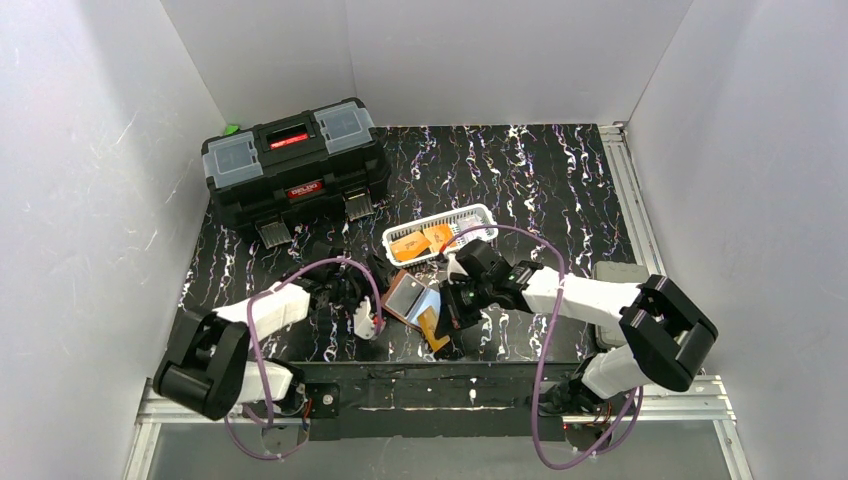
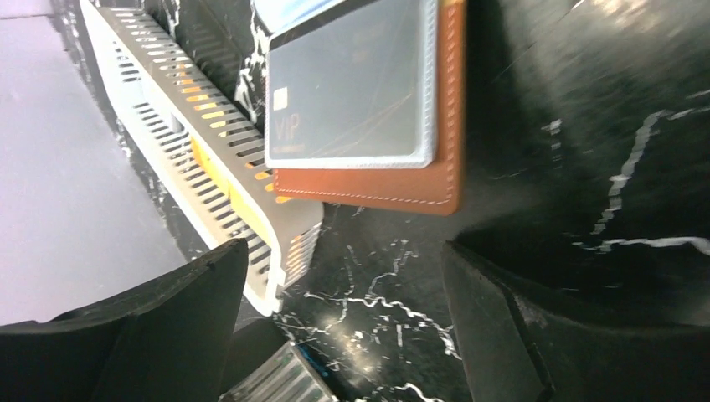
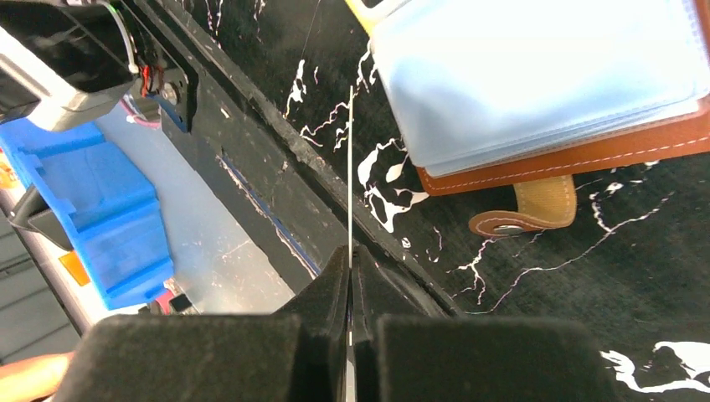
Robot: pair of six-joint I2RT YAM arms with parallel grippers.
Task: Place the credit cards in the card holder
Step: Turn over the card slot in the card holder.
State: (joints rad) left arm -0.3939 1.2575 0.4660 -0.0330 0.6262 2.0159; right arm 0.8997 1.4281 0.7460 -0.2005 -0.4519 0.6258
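Marbled table [image 1: 560, 190]; right wrist view, unlike overhead, shows right claw [image 3: 350, 253] clenching a card [image 3: 350, 167] edge-on; left claw [image 2: 345, 251] gapes.

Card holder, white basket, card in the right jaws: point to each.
card holder [image 2: 368, 186]: left wrist view, brown leather edge.
white basket [image 2: 180, 109]: left wrist view, slotted side wall.
credit card [image 3: 349, 184]: right wrist view, thin edge.
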